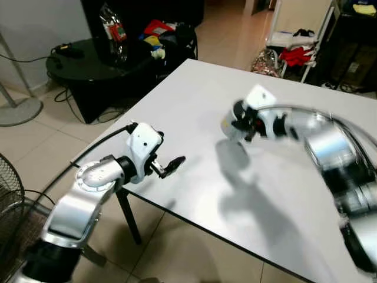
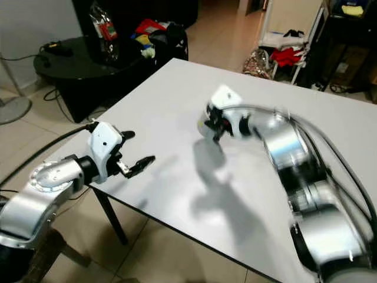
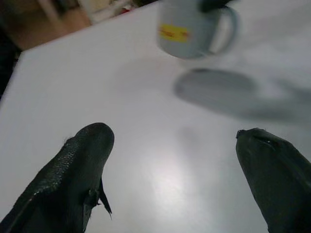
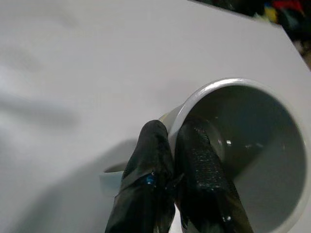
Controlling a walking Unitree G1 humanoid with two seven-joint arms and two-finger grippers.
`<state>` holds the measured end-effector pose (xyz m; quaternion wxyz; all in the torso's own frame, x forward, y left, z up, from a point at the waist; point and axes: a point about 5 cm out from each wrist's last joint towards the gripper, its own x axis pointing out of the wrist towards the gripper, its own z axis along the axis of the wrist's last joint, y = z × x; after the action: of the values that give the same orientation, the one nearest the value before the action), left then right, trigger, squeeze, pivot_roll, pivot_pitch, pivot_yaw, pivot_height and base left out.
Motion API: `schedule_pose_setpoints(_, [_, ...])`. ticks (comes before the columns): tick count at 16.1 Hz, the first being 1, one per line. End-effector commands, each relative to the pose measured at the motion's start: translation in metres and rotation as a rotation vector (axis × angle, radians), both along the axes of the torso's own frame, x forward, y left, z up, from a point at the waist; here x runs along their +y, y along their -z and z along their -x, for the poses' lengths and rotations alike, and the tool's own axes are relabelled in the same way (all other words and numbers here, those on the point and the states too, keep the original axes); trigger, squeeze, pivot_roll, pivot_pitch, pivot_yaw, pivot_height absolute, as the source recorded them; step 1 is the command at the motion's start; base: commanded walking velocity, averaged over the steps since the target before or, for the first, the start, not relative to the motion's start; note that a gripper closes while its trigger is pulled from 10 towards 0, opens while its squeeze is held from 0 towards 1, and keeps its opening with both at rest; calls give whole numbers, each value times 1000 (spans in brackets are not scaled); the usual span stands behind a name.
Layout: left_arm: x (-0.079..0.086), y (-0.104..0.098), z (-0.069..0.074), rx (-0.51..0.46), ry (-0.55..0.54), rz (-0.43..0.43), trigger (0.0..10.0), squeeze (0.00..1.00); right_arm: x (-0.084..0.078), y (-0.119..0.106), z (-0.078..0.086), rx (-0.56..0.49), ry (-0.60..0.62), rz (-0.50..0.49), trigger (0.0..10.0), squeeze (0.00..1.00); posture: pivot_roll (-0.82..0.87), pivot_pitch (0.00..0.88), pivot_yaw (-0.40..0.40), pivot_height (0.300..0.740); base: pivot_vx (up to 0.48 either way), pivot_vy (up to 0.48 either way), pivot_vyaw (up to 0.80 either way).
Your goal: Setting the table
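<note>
A grey mug [image 1: 229,127] with a yellow label hangs a little above the white table [image 1: 188,100], its shadow on the tabletop just beneath. My right gripper [image 4: 172,132] is shut on the mug's rim, one finger inside and one outside; the arm is blurred. The mug [image 3: 192,29] also appears ahead of my left gripper in the left wrist view, handle to one side. My left gripper [image 2: 137,148] is open over the table's near left edge, nothing between its fingers [image 3: 82,155].
A black round table [image 1: 88,65] with bags and packets stands beyond the white table's far left corner. A white rack [image 1: 297,50] with clothes is at the back right. A fan base [image 1: 17,109] and wire grille [image 1: 9,200] stand on the tiled floor at left.
</note>
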<state>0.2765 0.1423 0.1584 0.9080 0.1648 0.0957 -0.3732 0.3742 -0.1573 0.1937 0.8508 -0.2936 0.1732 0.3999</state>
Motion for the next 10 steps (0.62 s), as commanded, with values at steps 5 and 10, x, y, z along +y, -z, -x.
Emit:
schedule_pose_setpoints(5, [6, -4, 12, 97, 92, -32, 10000, 0, 10, -3, -20, 21, -117, 202, 10000, 0, 83, 0, 58, 740, 0, 0, 0])
schedule_pose_setpoints(10, [4, -5, 17, 129, 116, -46, 10000, 0, 15, -5, -25, 15, -140, 258, 10000, 0, 87, 0, 60, 740, 0, 0, 0])
